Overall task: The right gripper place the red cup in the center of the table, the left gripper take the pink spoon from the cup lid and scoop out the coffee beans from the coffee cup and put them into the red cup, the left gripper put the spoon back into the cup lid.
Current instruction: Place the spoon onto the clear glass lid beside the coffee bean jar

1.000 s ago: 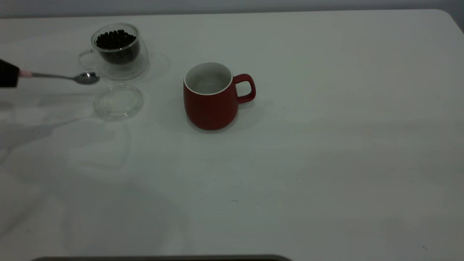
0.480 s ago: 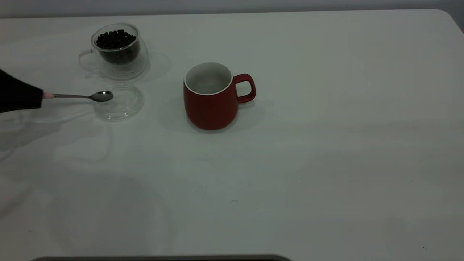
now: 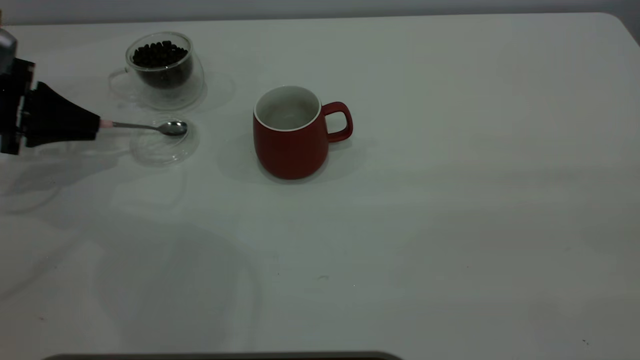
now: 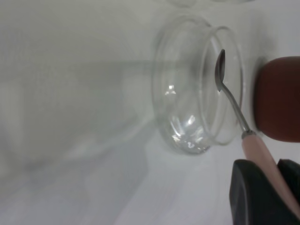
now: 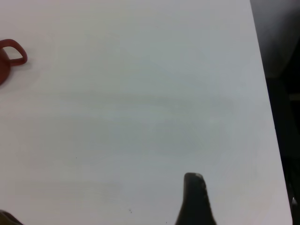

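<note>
The red cup (image 3: pixel 290 145) stands upright at the middle of the table (image 3: pixel 450 210), handle to the right; its white inside shows no beans. My left gripper (image 3: pixel 95 125) is at the left edge, shut on the pink spoon (image 3: pixel 145 126) by its pink handle. The spoon's metal bowl hangs over the clear cup lid (image 3: pixel 162 147) and looks empty. The coffee cup (image 3: pixel 162 80) with coffee beans (image 3: pixel 159 54) stands just behind the lid. The left wrist view shows my gripper (image 4: pixel 272 187), the spoon (image 4: pixel 229 101), lid (image 4: pixel 187 93) and red cup (image 4: pixel 279 101). My right gripper (image 5: pixel 98 220) is open, far right of the red cup's handle (image 5: pixel 14 51).
The table's right edge (image 5: pixel 262 93) runs close to my right gripper, with dark floor beyond it. A dark strip (image 3: pixel 225 356) lies along the table's front edge. The lid lies flat between the coffee cup and the table's front left.
My left gripper has come in from the left edge toward the right. The spoon's bowl has gone from beside the coffee cup to over the cup lid.
</note>
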`<action>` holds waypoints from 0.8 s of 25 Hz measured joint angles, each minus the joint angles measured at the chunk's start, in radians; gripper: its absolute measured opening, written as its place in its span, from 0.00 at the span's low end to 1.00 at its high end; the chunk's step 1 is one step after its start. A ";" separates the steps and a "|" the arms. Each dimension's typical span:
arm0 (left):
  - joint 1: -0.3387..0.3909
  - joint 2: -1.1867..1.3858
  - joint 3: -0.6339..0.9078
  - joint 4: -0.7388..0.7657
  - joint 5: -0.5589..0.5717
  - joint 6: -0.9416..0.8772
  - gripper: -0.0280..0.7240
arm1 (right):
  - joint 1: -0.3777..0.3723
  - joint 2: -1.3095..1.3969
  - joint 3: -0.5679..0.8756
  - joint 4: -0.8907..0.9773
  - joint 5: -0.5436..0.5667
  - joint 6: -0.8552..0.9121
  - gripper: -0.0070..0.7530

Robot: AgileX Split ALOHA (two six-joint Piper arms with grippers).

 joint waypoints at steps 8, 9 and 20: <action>-0.025 0.030 -0.001 -0.031 -0.003 -0.012 0.19 | 0.000 0.000 0.000 0.000 0.000 0.000 0.79; -0.026 0.032 -0.001 -0.034 -0.002 -0.012 0.19 | 0.000 0.000 0.000 0.000 0.000 0.000 0.79; -0.026 0.041 -0.001 -0.038 -0.022 -0.017 0.37 | 0.000 0.000 0.000 0.000 0.000 0.000 0.79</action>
